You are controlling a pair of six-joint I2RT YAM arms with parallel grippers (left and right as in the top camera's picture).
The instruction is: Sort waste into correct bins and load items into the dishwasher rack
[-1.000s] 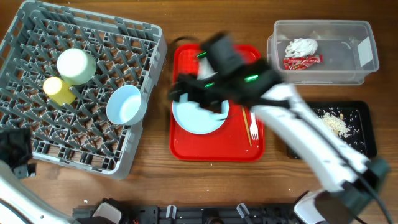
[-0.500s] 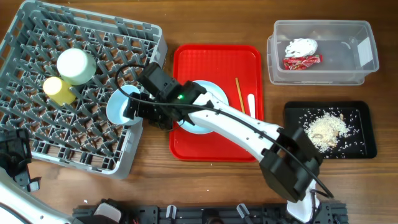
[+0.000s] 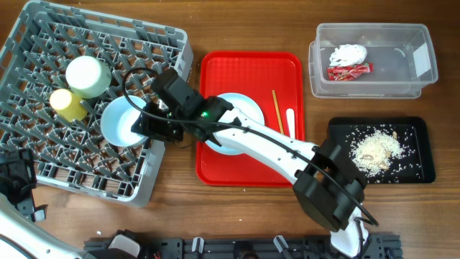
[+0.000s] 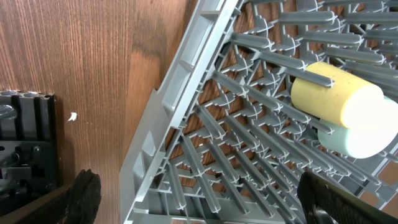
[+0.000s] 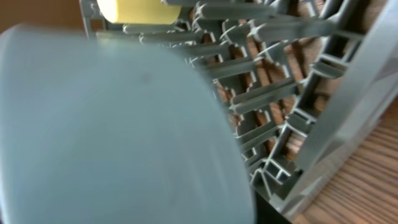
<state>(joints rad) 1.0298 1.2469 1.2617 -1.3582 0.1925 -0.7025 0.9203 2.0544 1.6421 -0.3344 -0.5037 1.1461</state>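
Right fingers [image 3: 146, 124] meet the right rim of the blue bowl [image 3: 121, 122]; cannot tell whether they clamp it. Bowl: pale blue, round, mouth up, blurred in the wrist view. It sits in the rack [image 3: 43, 167], near the right wall. Left fingers [image 4: 84, 194] spread wide, empty, by the rack's edge.

You're looking at a dishwasher rack [image 3: 43, 165] of grey moulded plastic, dull with a faint sheen, on a wood-grain table [image 3: 180, 208] — smooth, satin. The pale blue bowl [image 3: 118, 124] is smooth, softly glossy; the yellow cup [image 4: 336, 102] matt; the red tray [image 3: 215, 169] shiny plastic.
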